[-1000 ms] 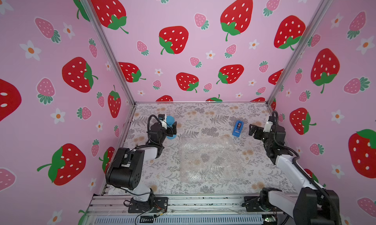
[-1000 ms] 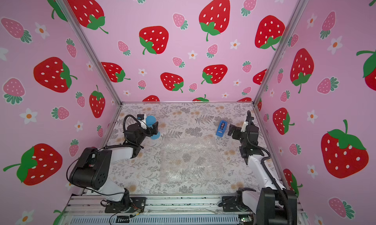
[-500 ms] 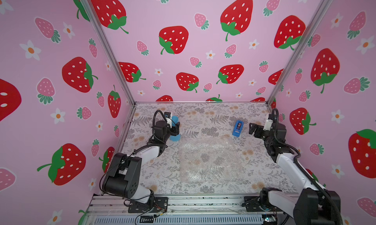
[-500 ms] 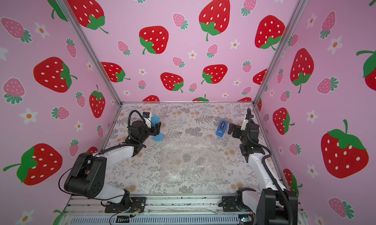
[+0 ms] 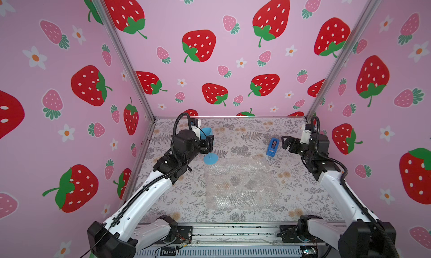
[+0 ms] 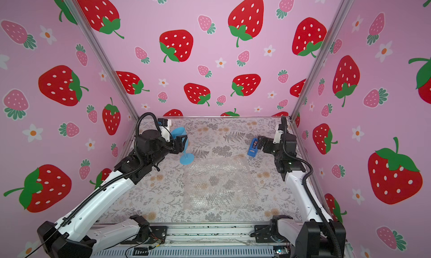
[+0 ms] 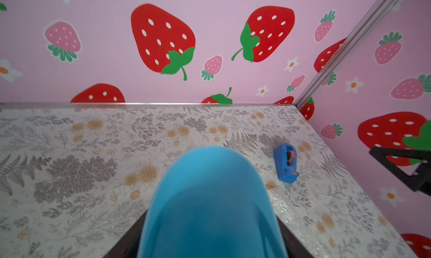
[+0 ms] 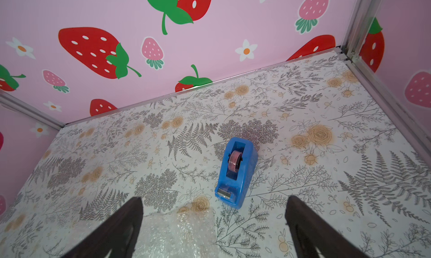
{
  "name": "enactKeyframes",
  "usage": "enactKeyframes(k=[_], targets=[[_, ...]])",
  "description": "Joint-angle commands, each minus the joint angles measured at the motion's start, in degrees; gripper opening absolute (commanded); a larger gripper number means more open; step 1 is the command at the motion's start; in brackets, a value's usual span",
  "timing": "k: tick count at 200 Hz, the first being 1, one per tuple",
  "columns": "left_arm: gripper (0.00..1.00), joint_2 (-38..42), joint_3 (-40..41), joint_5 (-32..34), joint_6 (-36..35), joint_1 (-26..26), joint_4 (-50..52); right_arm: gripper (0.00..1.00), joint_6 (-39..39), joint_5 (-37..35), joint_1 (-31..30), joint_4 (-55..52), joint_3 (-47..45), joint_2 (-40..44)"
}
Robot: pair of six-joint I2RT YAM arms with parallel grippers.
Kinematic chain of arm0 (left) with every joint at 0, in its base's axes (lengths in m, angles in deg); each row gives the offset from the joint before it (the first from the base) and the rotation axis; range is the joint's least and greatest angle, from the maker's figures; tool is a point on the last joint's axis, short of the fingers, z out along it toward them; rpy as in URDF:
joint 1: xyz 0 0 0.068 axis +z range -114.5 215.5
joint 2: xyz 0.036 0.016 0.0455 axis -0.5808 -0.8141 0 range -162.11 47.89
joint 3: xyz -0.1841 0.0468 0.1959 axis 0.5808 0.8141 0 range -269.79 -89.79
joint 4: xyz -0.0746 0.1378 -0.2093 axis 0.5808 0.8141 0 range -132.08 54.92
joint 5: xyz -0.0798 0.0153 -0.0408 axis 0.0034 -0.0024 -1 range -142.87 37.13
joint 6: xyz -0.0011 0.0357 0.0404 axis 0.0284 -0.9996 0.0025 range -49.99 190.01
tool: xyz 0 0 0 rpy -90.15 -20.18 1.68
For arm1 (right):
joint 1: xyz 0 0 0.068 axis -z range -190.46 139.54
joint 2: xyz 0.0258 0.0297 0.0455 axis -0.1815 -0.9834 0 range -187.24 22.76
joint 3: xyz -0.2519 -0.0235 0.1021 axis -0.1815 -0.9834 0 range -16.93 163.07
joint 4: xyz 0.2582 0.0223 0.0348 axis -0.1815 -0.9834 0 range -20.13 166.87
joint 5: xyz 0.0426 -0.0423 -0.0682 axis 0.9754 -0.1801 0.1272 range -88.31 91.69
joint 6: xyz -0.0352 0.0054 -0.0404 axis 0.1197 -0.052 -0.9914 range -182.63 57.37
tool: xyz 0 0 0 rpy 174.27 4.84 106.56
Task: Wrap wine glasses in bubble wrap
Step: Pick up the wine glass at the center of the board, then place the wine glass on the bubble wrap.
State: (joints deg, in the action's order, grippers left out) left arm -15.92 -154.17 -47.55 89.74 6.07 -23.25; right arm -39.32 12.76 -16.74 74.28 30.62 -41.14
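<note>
Counter (image 5: pixel 245 128): floral print, bears the bubble wrap and tape dispenser. Bubble wrap (image 5: pixel 240 184): clear sheet, lies flat at mid-counter, far right corner slightly crumpled. Left tool (image 5: pixel 207 139): at far left of counter, clamped on the cup of the goblet (image 5: pixel 206 131). Right tool (image 5: pixel 285 143): hovers at far right, fingers spread wide, pinching nothing, pointed at the tape dispenser (image 5: pixel 272 147) just beside it. Goblet: light blue, tilted, cup uppermost, round foot low beside the wrap's far left corner; foot clear of the counter. Tape dispenser: darker blue, stands on the counter just past the wrap's far right corner, pinkish roll showing in its slot.
</note>
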Motion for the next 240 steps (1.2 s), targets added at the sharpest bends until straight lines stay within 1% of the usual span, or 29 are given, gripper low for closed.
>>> enactKeyframes(k=[1, 19, 27, 32, 38, 52, 66, 93, 108, 135, 153, 215, 224, 240], targets=[[0.46, -2.1, -5.8, -3.2, 8.8, -0.9, 21.7, 0.96, 2.3, 2.6, -1.0, -4.2, 2.2, 0.2], [0.46, -6.2, -9.6, -10.7, 8.8, -1.1, 30.3, 0.96, 2.0, 5.4, -1.5, -4.2, 2.3, 0.2], [0.46, -8.4, -11.1, -12.7, 9.5, -1.1, 33.8, 0.96, 1.5, 7.1, -1.8, -3.8, 2.3, 0.0], [0.46, -9.9, -11.8, -15.6, 9.8, -1.1, 35.7, 0.96, 1.3, 7.9, -2.0, -3.6, 2.4, -0.1], [0.46, -11.5, -12.3, -17.5, 10.4, -1.1, 37.6, 0.96, 1.0, 8.6, -2.4, -3.6, 2.5, -0.4], [0.46, -15.5, -12.9, -21.1, 11.7, -1.1, 40.5, 0.95, 0.9, 9.5, -2.9, -4.3, 3.2, -0.8], [0.43, -18.8, -12.2, -24.4, 13.0, -1.3, 40.1, 0.95, 0.9, 9.5, -3.4, -5.4, 3.8, -1.1], [0.44, -22.3, -9.7, -24.4, 16.2, -2.2, 36.0, 0.95, 1.9, 8.0, -3.8, -6.9, 3.2, -1.0], [0.44, -24.5, -9.4, -22.8, 17.2, -2.3, 35.1, 0.95, 2.8, 7.7, -4.1, -6.5, 2.1, -1.2], [0.44, -29.2, -10.4, -20.9, 16.8, -2.1, 36.1, 0.95, 3.9, 7.5, -4.4, -7.0, 2.0, -2.7], [0.44, -31.0, -9.3, -20.0, 17.0, -1.9, 35.5, 0.95, 4.3, 6.0, -4.5, -8.7, 3.0, -3.6], [0.45, -36.8, -8.9, -20.5, 15.9, -1.4, 34.2, 0.95, 4.9, 6.1, -4.6, -9.5, 4.0, -6.4], [0.46, -37.5, -8.8, -20.5, 16.0, -1.4, 33.9, 0.95, 4.9, 6.0, -4.6, -9.7, 4.0, -6.6], [0.52, -38.8, -8.3, -20.6, 16.3, -1.4, 32.8, 0.95, 5.0, 5.8, -4.6, -9.8, 4.1, -6.7]])
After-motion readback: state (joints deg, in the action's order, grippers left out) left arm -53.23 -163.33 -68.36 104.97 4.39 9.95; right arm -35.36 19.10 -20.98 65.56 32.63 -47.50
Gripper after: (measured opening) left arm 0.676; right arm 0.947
